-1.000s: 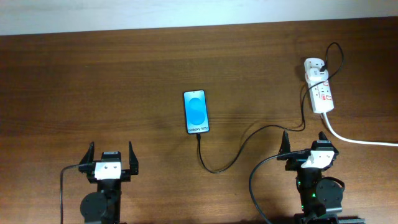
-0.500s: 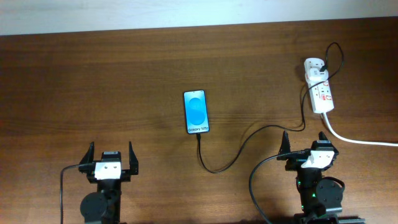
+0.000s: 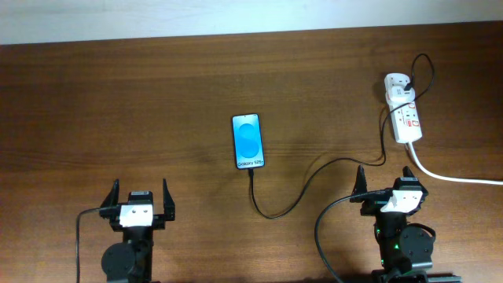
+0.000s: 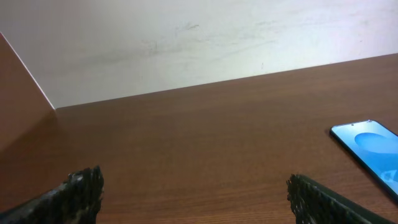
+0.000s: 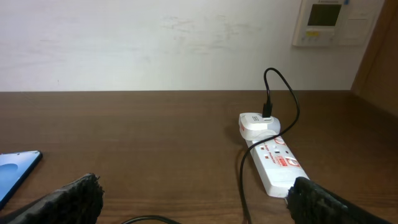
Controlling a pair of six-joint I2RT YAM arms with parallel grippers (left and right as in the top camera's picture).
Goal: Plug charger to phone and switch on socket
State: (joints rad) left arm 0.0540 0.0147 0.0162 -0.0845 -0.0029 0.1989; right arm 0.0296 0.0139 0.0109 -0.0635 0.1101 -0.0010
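The phone [image 3: 248, 141] lies flat mid-table, blue screen up; it also shows at the right edge of the left wrist view [image 4: 371, 145] and the left edge of the right wrist view [image 5: 13, 173]. The thin black charger cable [image 3: 302, 189] runs from the phone's near end in a loop to a white adapter [image 3: 398, 85] in the white socket strip [image 3: 407, 118], which also shows in the right wrist view [image 5: 273, 160]. My left gripper [image 3: 141, 198] is open and empty near the front left. My right gripper [image 3: 385, 182] is open and empty, in front of the strip.
The strip's thick white cord [image 3: 452, 177] runs off the right edge. A pale wall [image 4: 186, 37] stands behind the table's far edge. A wall panel [image 5: 324, 22] hangs at the upper right of the right wrist view.
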